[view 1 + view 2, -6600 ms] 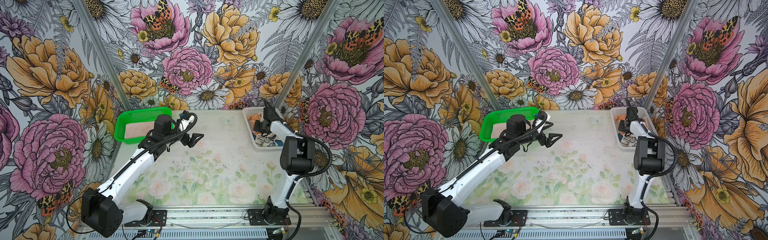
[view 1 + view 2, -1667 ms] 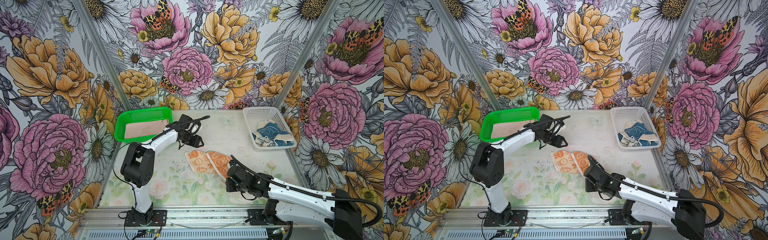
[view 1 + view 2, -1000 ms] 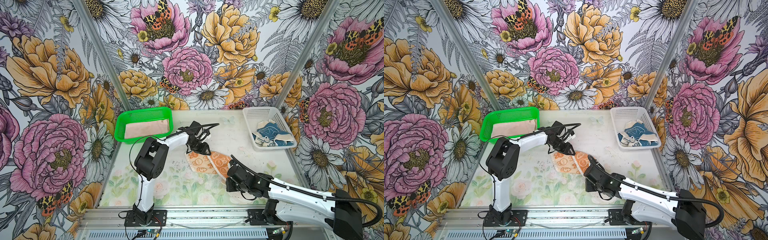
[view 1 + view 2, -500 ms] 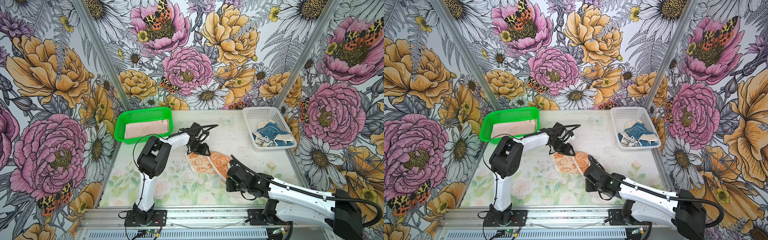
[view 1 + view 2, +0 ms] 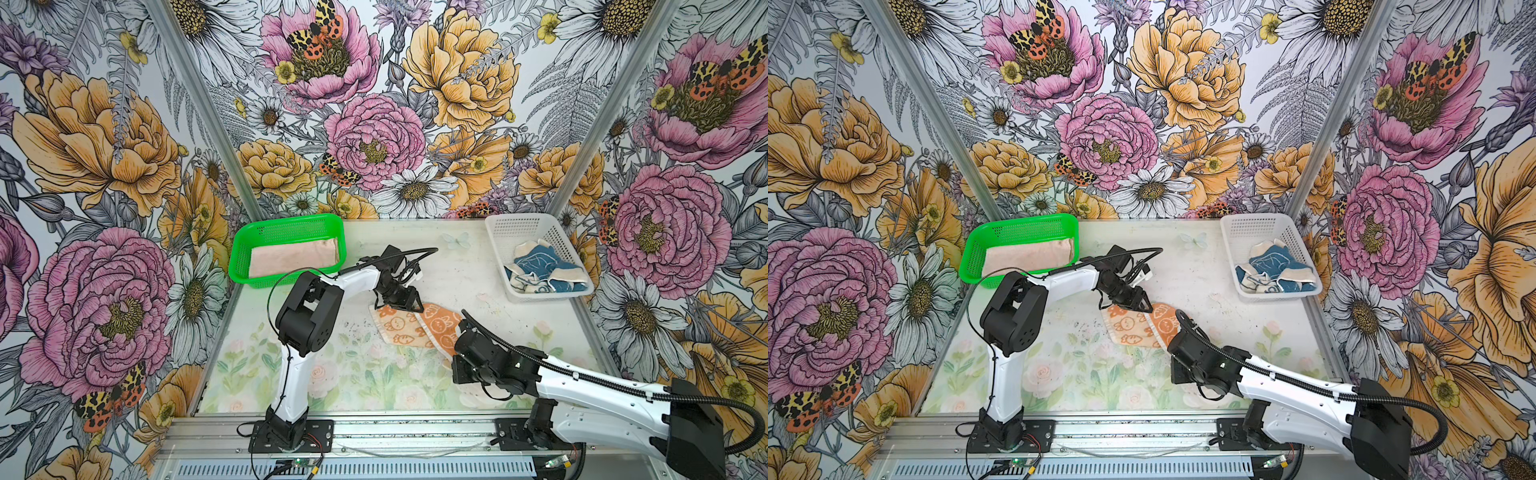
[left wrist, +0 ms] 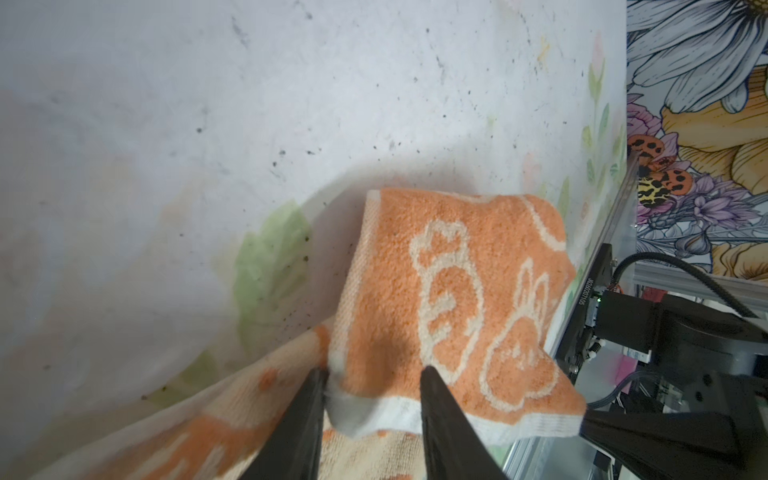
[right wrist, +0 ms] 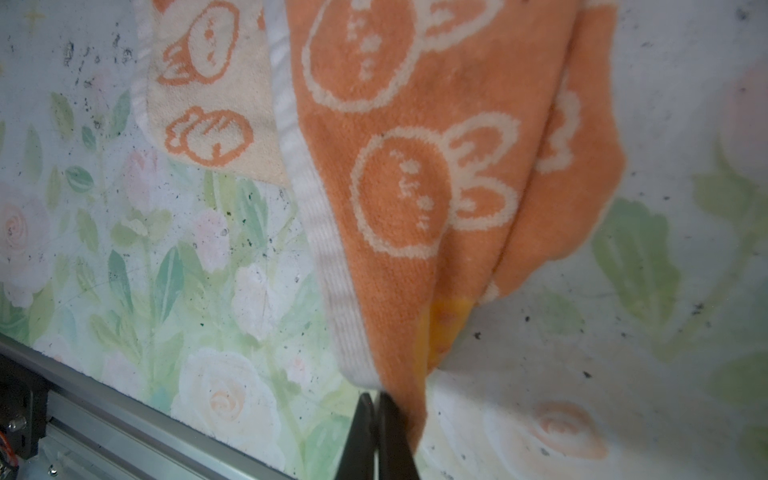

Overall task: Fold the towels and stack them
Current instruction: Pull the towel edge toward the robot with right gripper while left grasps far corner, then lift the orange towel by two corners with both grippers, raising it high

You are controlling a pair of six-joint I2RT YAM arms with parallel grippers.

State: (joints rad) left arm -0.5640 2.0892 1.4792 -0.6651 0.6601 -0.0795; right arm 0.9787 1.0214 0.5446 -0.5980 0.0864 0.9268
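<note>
Top views: pink towel (image 5: 291,259) lies folded in the green basket (image 5: 286,224). Blue towel (image 5: 1273,257) sits crumpled in the white basket (image 5: 1258,228). Orange towel (image 5: 415,328) is mid-table, partly folded.
Left wrist: left gripper (image 6: 372,372) has its jaws part-open astride the hem.
Right wrist: right gripper (image 7: 376,401) is pinched on a corner.
Judged one towel done, two left.

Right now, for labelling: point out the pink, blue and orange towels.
pink towel (image 5: 291,259): in a top view, middle of its upper face.
blue towel (image 5: 536,261): in a top view, blue middle patch.
orange towel (image 5: 440,331): in a top view, orange turned-over flap.

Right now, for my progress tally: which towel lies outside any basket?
The orange rabbit towel, on the table; the pink towel sits in the green basket, the blue towel in the white basket.
</note>
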